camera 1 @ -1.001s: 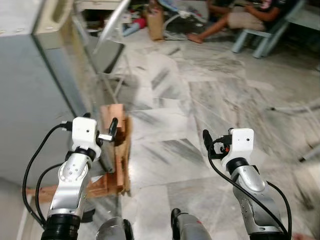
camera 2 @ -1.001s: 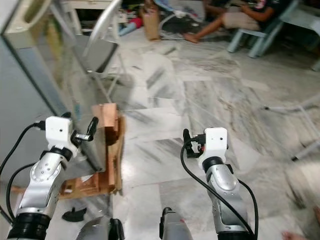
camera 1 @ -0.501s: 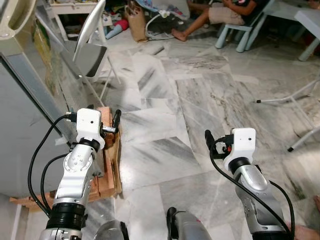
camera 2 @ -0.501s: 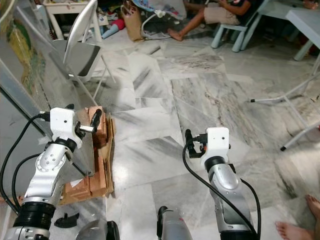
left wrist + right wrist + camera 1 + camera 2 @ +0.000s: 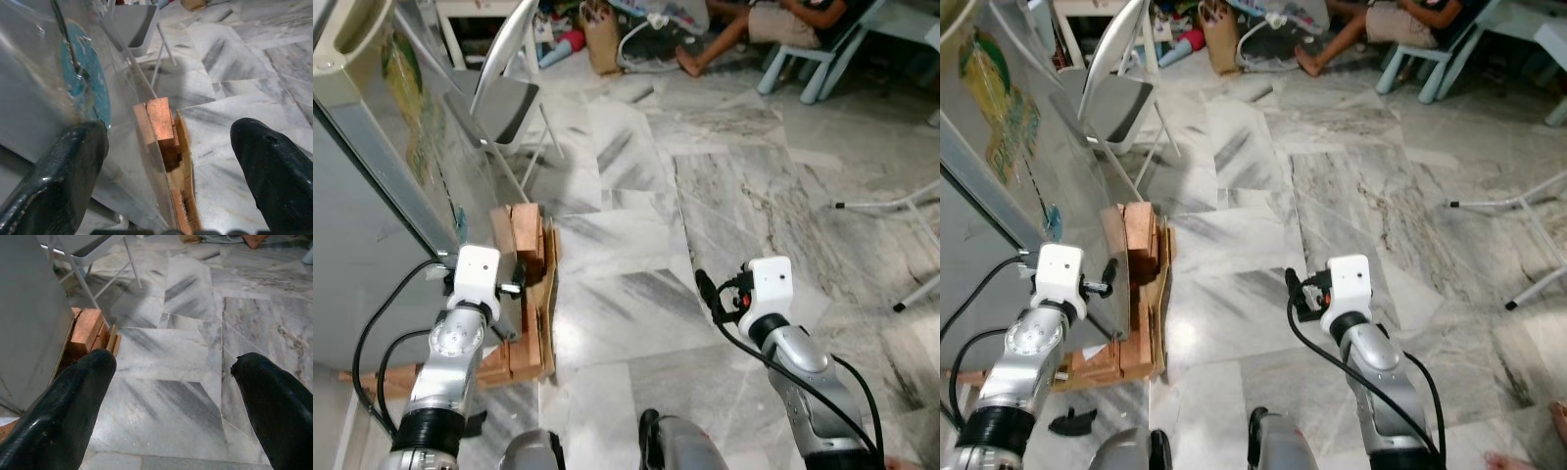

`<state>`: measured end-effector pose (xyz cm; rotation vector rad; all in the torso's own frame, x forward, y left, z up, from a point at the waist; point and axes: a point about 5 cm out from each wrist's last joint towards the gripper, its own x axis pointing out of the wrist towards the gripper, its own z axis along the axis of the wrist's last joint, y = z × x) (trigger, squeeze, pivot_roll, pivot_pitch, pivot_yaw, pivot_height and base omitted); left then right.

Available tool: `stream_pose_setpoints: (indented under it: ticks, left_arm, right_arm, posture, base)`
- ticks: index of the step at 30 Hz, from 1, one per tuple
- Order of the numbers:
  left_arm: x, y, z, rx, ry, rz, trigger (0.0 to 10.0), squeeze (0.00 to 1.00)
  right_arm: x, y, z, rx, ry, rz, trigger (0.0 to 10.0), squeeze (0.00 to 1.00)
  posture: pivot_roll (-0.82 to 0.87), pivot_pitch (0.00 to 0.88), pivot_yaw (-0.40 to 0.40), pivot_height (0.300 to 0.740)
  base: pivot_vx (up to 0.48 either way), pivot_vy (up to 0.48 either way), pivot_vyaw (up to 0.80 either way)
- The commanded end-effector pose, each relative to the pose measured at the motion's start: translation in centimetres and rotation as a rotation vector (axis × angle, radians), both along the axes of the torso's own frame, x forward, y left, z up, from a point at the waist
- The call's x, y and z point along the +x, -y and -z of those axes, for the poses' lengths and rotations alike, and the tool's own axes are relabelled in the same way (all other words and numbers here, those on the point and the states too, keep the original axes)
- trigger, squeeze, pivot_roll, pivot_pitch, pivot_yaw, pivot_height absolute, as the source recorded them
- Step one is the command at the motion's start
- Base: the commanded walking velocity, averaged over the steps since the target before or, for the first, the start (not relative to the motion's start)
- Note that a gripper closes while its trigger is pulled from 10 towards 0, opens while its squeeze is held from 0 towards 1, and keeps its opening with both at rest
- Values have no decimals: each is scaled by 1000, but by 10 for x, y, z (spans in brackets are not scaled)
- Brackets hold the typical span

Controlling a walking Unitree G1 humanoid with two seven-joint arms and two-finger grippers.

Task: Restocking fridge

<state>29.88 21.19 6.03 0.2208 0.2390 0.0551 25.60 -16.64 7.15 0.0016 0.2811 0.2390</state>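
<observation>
Looking at where things sit, the fridge (image 5: 372, 186) is off on the robot's left, a tall grey slab whose long edge runs up and away from the camera, propped on a stack of wooden blocks (image 5: 524, 240) on the marble floor (image 5: 724, 196). So the left tool (image 5: 514, 287) is clearly the closer one: it's right beside the near upright edge of the fridge, well above the blocks, and the wrist view has the shiny side panel passing between its two black fingers (image 5: 58, 171), which are spread apart with nothing in them. Can't tell if either finger is actually touching the metal. The right tool (image 5: 705, 291) hangs out over bare floor, well apart from the fridge, fingers also spread and empty, and it would have to cross the whole body to help. My guess is the next bit is about catching that near edge with the left arm. There's a folding chair (image 5: 504, 93) standing just beyond the fridge, and a person (image 5: 773, 24) is sitting way at the back of the room.
</observation>
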Motion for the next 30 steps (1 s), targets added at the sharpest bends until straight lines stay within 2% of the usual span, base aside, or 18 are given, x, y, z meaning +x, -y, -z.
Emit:
stream_pose_setpoints:
  ticks: [1, 4, 7, 11, 16, 17, 21, 25, 28, 30]
  left_arm:
    - [11, -15, -11, 28, 39, -77, 10000, 0]
    - [17, -21, -17, 59, 50, -118, 10000, 0]
    - [19, -23, -19, 55, 49, -135, 10000, 0]
    - [17, -18, -16, 38, 38, -95, 10000, 0]
    - [3, -23, -2, 49, 7, -84, 10000, 0]
    - [-4, -30, 1, 58, 5, -117, 10000, 0]
    - [-11, -48, 4, 79, -7, -219, 10000, 0]
    - [-6, -49, -2, 54, 16, -226, 10000, 0]
    - [0, -47, -7, 83, 37, -209, 10000, 0]
    - [8, -40, -14, 38, 70, -188, 10000, 0]
  right_arm:
    - [0, 1, 3, 2, -24, -12, 10000, 0]
    - [0, 1, 2, 3, -22, -20, 10000, 0]
    - [0, 1, 4, 8, -28, -22, 10000, 0]
    - [0, 1, 6, 14, -34, -28, 10000, 0]
    - [-1, -2, 9, 25, -60, -61, 10000, 0]
    - [-1, -2, 11, 26, -68, -66, 10000, 0]
    - [0, -3, 13, 23, -79, -83, 10000, 0]
    - [1, -4, 13, 21, -80, -97, 10000, 0]
    - [1, -4, 15, 18, -86, -99, 10000, 0]
    - [1, -4, 15, 15, -84, -101, 10000, 0]
  posture:
    - [-68, 117, -50, 740]
    - [-72, 117, -48, 740]
    - [-73, 117, -47, 740]
    - [-73, 117, -43, 740]
    - [-71, 117, -40, 740]
    - [-67, 118, -42, 740]
    - [-61, 119, -46, 740]
    - [-57, 115, -52, 740]
    - [-56, 115, -53, 740]
    - [-60, 117, -51, 740]
  base:
    - [0, 0, 0]
    - [0, 0, 0]
    - [0, 0, 0]
    - [0, 0, 0]
    - [0, 0, 0]
    - [0, 0, 0]
    - [0, 0, 0]
    - [0, 0, 0]
    - [0, 0, 0]
    - [0, 0, 0]
